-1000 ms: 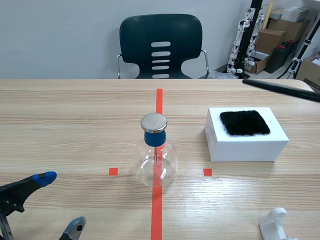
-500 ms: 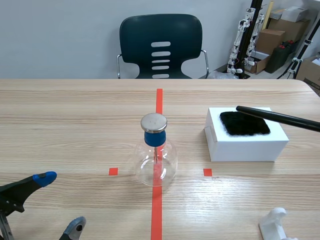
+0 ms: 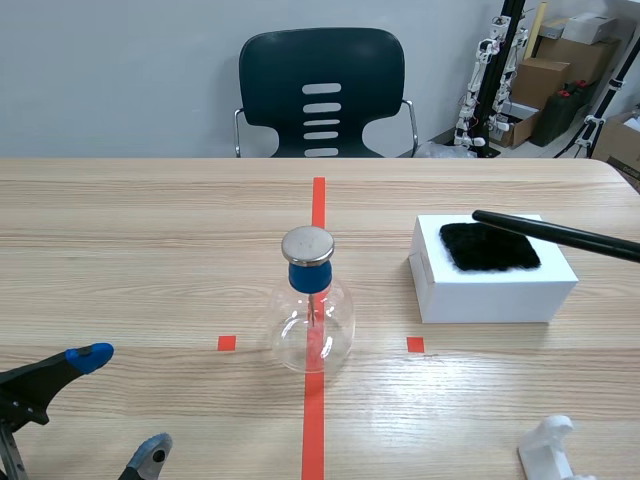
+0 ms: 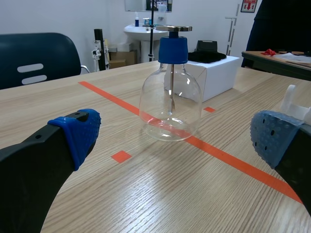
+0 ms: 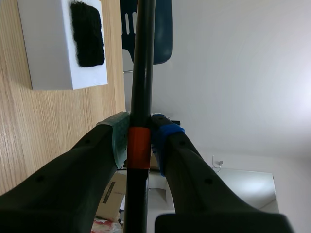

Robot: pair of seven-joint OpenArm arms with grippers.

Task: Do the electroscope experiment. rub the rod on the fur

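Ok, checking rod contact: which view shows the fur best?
The scene view: the fur lies face-up on the white box, rod crossing its far edge. The left wrist view shows it edge-on; the right wrist view, small beside the rod.

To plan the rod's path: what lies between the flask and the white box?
Between the flask and the white box lies only bare table with a small red tape mark, in the scene view.
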